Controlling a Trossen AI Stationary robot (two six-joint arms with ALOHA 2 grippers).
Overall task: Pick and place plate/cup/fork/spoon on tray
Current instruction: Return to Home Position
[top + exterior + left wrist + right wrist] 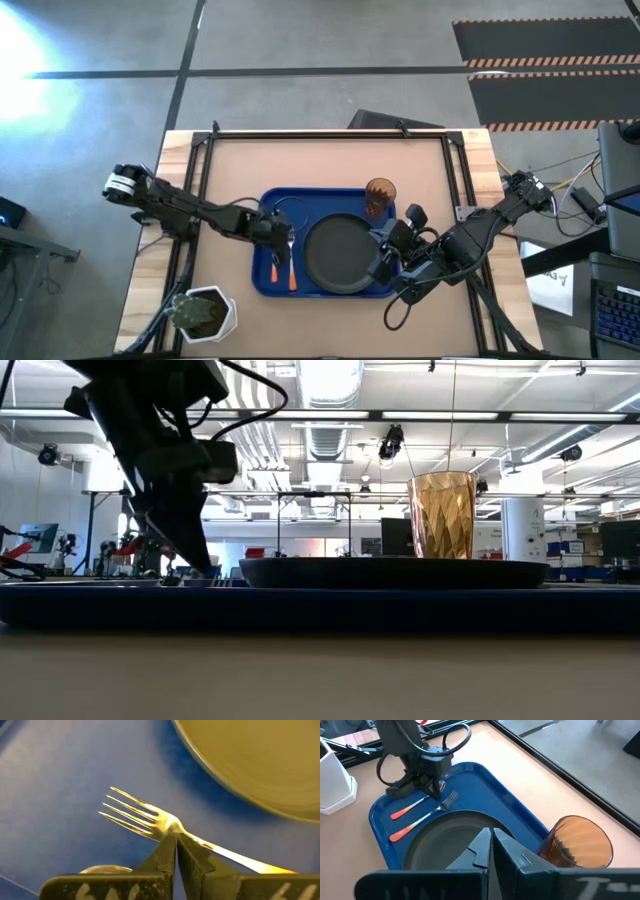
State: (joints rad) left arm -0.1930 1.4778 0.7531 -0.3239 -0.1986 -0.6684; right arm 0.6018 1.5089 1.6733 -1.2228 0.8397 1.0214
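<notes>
Placement appearing finished: left gripper (436, 787) sitting over the fork (420, 817) on the tray (505, 795), jaws closed empty, needing only withdrawing

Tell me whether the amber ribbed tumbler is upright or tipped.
Upright: the amber ribbed tumbler stands with its open mouth upward on the blue plastic tray.

You see a shiny metal fork (145, 815), a smooth blue tray (485, 785), probably plastic, a matt plate (445, 832) and a ribbed translucent cup (577, 842).

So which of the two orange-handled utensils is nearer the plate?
The fork, tines showing, lies right beside the plate. The spoon lies farther out, its bowl hidden under the left gripper.
</notes>
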